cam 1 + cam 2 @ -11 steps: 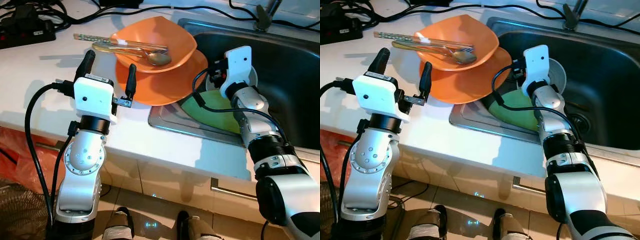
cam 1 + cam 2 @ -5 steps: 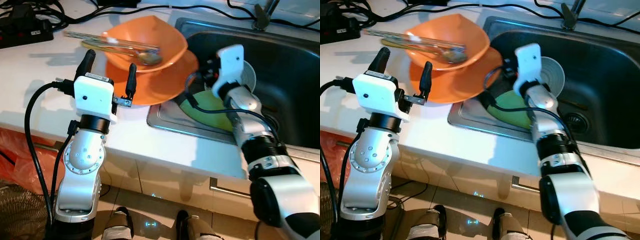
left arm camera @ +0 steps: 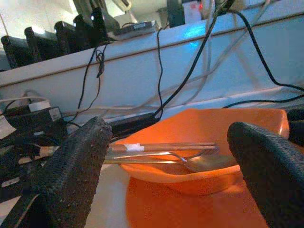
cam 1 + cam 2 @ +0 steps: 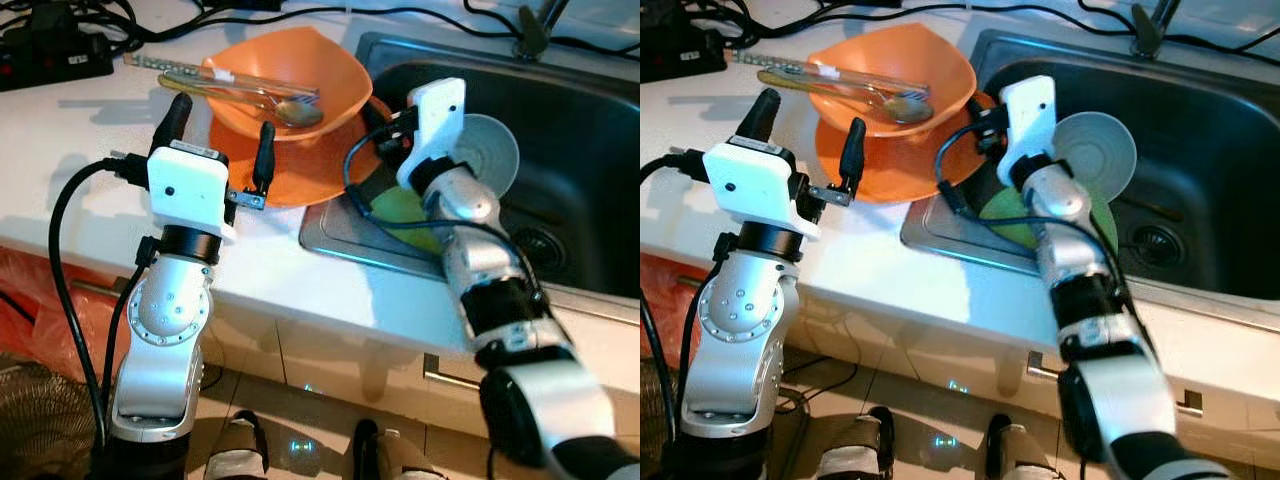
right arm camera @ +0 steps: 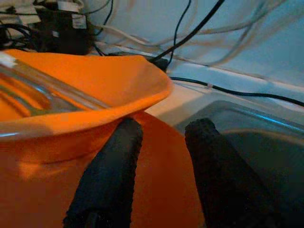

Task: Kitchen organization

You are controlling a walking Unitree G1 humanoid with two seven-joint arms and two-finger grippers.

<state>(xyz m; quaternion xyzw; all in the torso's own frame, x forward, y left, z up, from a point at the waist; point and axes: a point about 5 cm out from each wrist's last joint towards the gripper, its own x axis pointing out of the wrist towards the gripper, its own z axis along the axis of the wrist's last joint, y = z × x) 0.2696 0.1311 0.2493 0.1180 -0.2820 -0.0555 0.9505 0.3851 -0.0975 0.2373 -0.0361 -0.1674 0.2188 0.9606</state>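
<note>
1 orange bowl (image 4: pixel 290 70) on 1 orange plate (image 4: pixel 300 165); left end effector (image 4: pixel 220 135) spread, right end effector (image 5: pixel 161 156) parted.

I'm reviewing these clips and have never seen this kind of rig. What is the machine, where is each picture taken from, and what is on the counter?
This is a humanoid robot with two silver arms, each ending in a gripper of two black fingers. The two wide pictures come from a stereo camera on its head, looking down; the other two come from cameras on each wrist, looking along the fingers.

On the white counter sits an orange plate with an orange bowl on it; a spoon and chopsticks lie across the bowl. A steel sink beside them holds a green plate and a pale grey dish.

The left gripper hovers open at the orange plate's near edge, holding nothing. The right gripper is open, its fingers at the orange plate's rim, under the bowl's lip, not closed on anything.
</note>
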